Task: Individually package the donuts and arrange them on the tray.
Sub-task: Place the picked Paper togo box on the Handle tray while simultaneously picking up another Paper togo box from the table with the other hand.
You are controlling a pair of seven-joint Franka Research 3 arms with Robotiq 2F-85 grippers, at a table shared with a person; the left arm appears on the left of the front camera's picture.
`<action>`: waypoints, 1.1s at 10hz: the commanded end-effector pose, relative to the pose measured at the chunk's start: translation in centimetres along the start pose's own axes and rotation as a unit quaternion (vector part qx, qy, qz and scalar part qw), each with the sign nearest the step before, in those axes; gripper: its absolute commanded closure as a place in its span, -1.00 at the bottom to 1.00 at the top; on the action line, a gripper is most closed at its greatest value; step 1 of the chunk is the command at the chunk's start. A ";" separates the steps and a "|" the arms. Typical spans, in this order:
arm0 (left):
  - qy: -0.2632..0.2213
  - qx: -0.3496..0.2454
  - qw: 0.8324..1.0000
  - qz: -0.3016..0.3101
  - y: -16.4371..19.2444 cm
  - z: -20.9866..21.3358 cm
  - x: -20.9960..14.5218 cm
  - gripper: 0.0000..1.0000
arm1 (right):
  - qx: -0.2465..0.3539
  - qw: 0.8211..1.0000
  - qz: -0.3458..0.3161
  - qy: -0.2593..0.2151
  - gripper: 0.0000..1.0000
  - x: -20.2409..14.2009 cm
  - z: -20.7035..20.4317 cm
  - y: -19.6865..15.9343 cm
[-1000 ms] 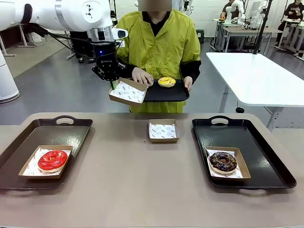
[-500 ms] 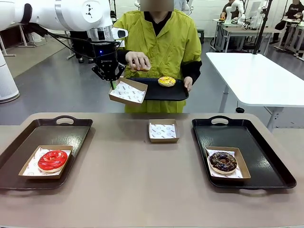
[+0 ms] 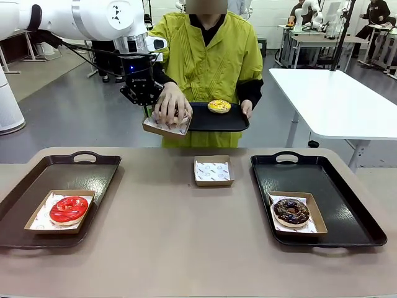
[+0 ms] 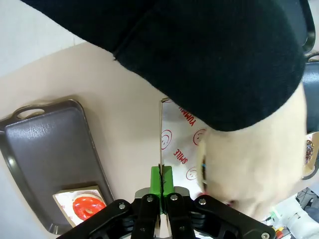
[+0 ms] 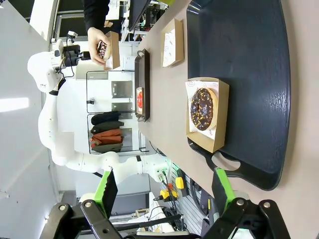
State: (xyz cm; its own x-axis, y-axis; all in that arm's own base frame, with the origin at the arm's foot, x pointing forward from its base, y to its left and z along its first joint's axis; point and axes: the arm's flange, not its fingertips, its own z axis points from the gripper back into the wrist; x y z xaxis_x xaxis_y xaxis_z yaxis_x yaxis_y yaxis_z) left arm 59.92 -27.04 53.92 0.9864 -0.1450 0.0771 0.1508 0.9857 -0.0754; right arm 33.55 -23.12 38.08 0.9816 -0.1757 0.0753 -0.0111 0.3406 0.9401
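Observation:
My left gripper [image 3: 147,104] is shut on the rim of a paper-lined cardboard box [image 3: 162,128], held in the air in front of the person. In the left wrist view its green pads [image 4: 166,180] pinch the box wall [image 4: 160,134]. The person's hand [image 3: 171,103] presses a dark sprinkled donut [image 5: 101,50] into that box. A yellow donut [image 3: 218,106] lies on the small black tray [image 3: 214,121] the person holds. The red donut [image 3: 68,209] sits boxed on the left tray [image 3: 37,180]. The chocolate donut [image 3: 291,212] sits boxed on the right tray [image 3: 341,198]. My right gripper [image 5: 165,173] is open off to the side of the right tray.
An empty lined box [image 3: 213,171] sits at the table's middle, between the two trays. A white table [image 3: 335,99] stands behind on the right. The person's black sleeve [image 4: 209,55] covers much of the left wrist view.
The person's hand lifted a donut off the held tray, carried it left and lowered it into the box my left gripper holds. The box stayed in place.

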 end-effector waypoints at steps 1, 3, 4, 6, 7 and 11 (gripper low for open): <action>-0.003 -0.001 1.000 -0.002 0.1 0.2 -0.4 1.00 | 0.002 1.000 -0.006 -0.001 -1.00 0.0 0.1 0.1; -0.003 -0.001 1.000 -0.002 0.1 0.2 -0.4 1.00 | 0.002 1.000 -0.006 -0.001 -1.00 0.0 0.1 0.1; -0.003 -0.001 1.000 -0.002 0.1 0.2 -0.4 1.00 | 0.002 1.000 -0.006 -0.001 -1.00 0.0 0.1 0.1; -0.003 -0.001 1.000 -0.002 0.1 0.2 -0.4 1.00 | 0.002 1.000 -0.006 -0.001 -1.00 0.0 0.1 0.1; -0.003 -0.001 1.000 -0.002 0.1 0.2 -0.4 1.00 | 0.002 1.000 -0.006 -0.001 -1.00 0.0 0.1 0.1; -0.003 -0.001 1.000 -0.002 0.1 0.2 -0.4 1.00 | 0.002 1.000 -0.006 -0.001 -1.00 0.0 0.1 0.1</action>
State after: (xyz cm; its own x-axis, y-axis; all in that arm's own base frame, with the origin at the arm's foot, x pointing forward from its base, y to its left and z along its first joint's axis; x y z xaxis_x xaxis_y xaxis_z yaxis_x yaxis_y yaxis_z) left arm 59.92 -27.04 53.92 0.9864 -0.1450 0.0770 0.1508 0.9857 -0.0754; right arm 33.55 -23.13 38.08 0.9815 -0.1758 0.0753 -0.0111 0.3406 0.9401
